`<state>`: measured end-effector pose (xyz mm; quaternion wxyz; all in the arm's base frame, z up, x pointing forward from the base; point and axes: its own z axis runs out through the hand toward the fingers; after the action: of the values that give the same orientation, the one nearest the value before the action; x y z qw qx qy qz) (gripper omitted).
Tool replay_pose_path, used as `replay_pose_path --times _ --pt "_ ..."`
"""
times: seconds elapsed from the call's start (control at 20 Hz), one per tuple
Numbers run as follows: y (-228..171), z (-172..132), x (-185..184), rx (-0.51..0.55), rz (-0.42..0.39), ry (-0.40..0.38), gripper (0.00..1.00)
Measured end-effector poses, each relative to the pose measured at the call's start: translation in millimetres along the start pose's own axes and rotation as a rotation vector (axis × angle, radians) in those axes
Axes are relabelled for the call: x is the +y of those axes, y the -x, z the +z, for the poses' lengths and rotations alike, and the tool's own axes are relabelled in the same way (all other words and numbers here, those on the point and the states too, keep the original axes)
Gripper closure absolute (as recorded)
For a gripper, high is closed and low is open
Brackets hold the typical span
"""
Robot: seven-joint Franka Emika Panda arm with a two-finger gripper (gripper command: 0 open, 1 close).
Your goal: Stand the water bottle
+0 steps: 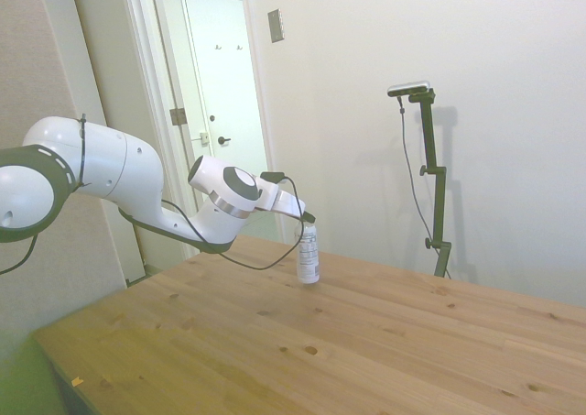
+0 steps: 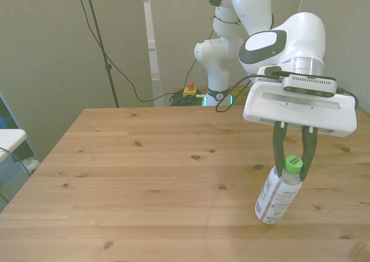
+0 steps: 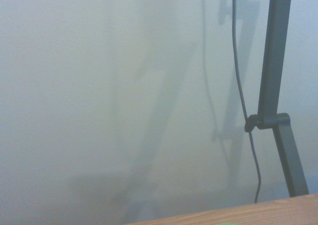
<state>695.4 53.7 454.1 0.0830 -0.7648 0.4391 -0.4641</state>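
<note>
A plain room set up as a robot lab: a white arm mounted behind a bare wooden table, cables trailing down bare walls, a white door standing open behind.
</note>
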Motion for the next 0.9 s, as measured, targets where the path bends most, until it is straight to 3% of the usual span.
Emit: replay_pose_path --times 0.2,0.25,0.9 --pt "3 -1 8 0.0 0.005 -0.016 1.0" --pt "2 -2 10 -0.002 0.011 -0.016 0.0" --pt "-2 -21 30 -0.026 0.036 0.008 0.0"
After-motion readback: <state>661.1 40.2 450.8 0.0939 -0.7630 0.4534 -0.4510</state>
